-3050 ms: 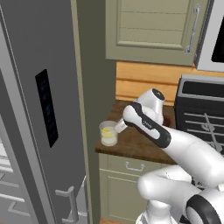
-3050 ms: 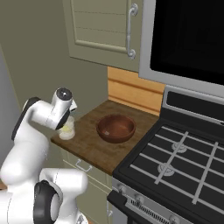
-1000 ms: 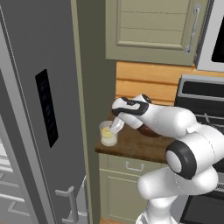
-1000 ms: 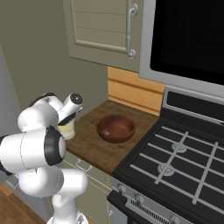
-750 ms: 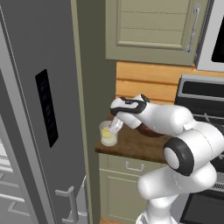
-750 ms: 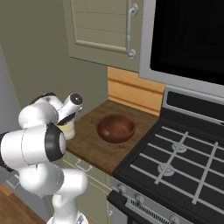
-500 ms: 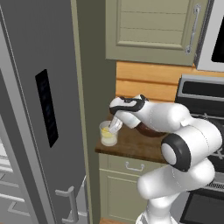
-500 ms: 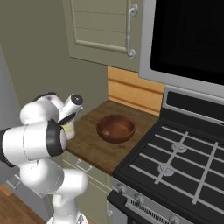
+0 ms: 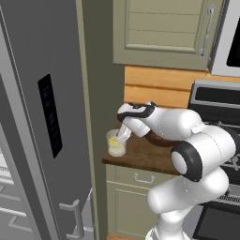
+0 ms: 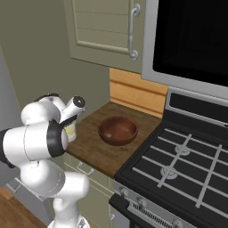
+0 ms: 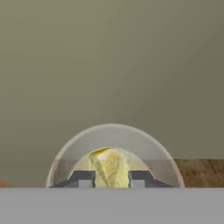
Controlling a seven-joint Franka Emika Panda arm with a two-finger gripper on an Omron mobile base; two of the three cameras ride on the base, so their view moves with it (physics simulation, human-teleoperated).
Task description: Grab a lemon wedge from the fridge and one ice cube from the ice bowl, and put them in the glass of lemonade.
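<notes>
The lemon wedge (image 11: 109, 166) sits pinched between my two fingertips, my gripper (image 11: 111, 178) shut on it. It hangs just inside the rim of the glass of lemonade (image 11: 111, 130). In the left base view my gripper (image 9: 123, 136) points down into the glass of lemonade (image 9: 115, 146), which stands at the counter's left end beside the fridge (image 9: 42, 117). From the right, my arm hides most of the glass of lemonade (image 10: 70, 129). The brown ice bowl (image 10: 118, 130) rests right of it. The ice cube is out of view.
A stove (image 10: 178, 164) with light grey grates takes up the counter's right side. Beige wall cabinets (image 9: 164, 33) hang above. A wooden backsplash (image 10: 133, 91) runs behind the counter (image 10: 95, 151). The fridge door stands close on the left.
Three seconds ago my hand was right of the glass. It has swung over the glass and stayed almost still for the last second, the wedge still held.
</notes>
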